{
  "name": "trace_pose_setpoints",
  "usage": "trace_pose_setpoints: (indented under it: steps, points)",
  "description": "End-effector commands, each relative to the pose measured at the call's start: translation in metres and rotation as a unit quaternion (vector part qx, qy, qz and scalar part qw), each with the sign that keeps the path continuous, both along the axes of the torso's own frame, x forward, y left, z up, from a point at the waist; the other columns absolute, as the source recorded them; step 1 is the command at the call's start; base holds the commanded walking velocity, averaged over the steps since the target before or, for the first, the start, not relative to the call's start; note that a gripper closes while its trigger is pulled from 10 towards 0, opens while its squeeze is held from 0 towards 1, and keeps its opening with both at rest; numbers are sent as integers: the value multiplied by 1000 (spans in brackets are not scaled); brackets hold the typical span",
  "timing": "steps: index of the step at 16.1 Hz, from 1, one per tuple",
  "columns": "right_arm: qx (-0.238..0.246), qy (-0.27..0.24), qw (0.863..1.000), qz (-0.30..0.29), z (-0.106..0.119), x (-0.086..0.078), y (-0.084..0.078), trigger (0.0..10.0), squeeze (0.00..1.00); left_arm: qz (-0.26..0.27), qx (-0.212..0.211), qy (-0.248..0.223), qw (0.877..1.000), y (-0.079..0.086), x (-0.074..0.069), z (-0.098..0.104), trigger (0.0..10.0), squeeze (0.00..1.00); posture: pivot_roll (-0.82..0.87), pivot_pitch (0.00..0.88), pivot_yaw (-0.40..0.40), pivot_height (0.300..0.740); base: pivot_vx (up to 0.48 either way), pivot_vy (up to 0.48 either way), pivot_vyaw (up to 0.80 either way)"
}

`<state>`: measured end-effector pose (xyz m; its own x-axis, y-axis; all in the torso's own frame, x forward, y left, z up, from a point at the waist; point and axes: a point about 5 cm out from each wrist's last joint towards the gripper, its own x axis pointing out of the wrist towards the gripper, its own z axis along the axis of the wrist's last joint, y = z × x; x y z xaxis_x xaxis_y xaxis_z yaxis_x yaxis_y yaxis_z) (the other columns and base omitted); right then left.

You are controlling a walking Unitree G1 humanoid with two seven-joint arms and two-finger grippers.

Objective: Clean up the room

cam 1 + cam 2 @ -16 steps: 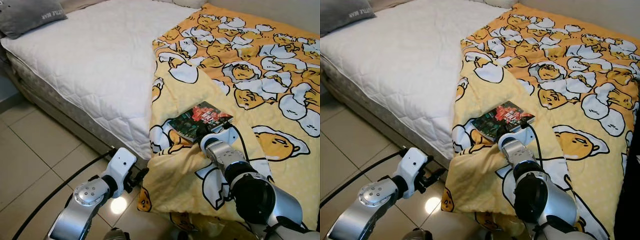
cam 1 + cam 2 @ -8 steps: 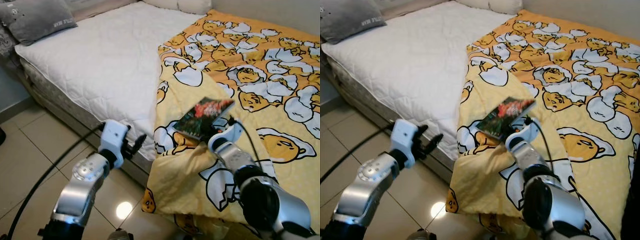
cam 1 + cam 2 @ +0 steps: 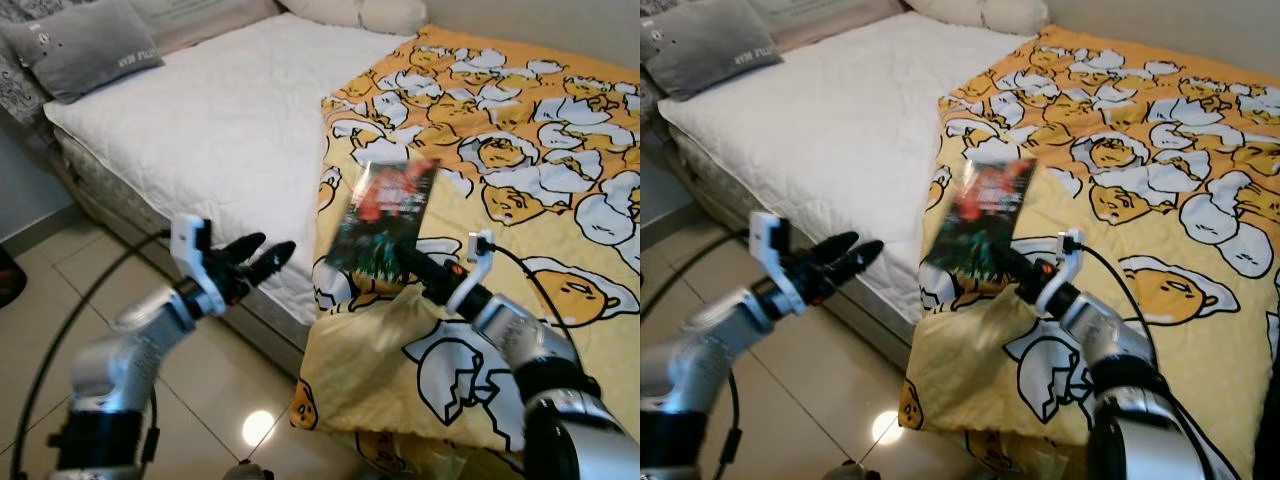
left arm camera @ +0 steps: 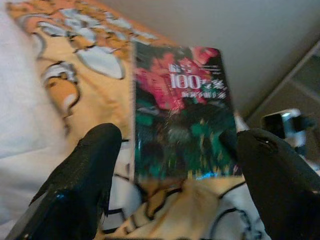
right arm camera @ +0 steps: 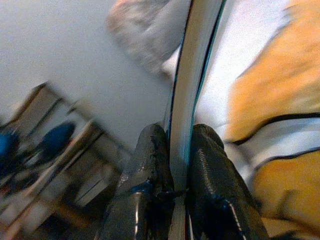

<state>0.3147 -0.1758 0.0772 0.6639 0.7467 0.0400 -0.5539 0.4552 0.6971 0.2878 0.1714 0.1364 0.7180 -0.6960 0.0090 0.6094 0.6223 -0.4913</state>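
The right arm reaches forward from the 5 o'clock corner toward 11 o'clock, its wrist raised. The right gripper is clamped, both black fingers pressed against the two faces of a book held upright. The left arm extends from 7 o'clock toward 2 o'clock, the left gripper spread wide, fingers apart and empty.

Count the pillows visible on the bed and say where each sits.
3: a grey pillow at the white mattress's far left corner, a beige-grey pillow just behind it, and a cream pillow at the far edge above the blanket. Others may lie out of frame.
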Motion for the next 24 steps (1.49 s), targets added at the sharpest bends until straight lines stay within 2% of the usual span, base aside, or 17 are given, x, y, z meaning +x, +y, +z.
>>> trace_pose_setpoints:
  steps: [1,4,5,7,10,18,22,23,24]
  points:
    - [26,-44,997,50,18,2,8,0,0,-9,-35,22,999,4,1,-1,10000,0,-1,0,67,740,0,0,0]
    - [59,-74,983,158,29,-15,21,0,0,-45,-130,84,987,2,1,-6,10000,0,5,0,63,740,0,0,0]
    - [79,-84,972,202,35,-24,29,0,0,-72,-140,96,983,-3,-2,-11,9373,0,3,0,64,740,0,0,0]
    - [102,-93,961,240,43,-33,33,0,0,-80,-144,99,981,-4,-1,-14,0,0,5,0,67,740,0,0,0]
    - [113,-97,956,253,49,-37,35,0,0,-97,-162,109,976,-4,-3,-14,0,0,5,0,74,740,0,0,0]
    - [98,-81,959,255,47,-41,39,0,0,-137,-193,113,965,-9,-14,-11,0,0,13,0,72,740,0,0,0]
    - [96,-81,960,250,47,-39,39,0,0,-137,-195,111,965,-11,-15,-12,0,0,15,0,70,740,0,0,0]
    - [95,-81,960,250,47,-39,39,314,0,-137,-195,110,965,-11,-15,-11,0,0,15,0,70,740,0,0,0]
    - [86,-79,963,245,46,-38,39,10000,0,-138,-196,107,965,-11,-15,-10,0,0,17,0,69,740,0,0,0]
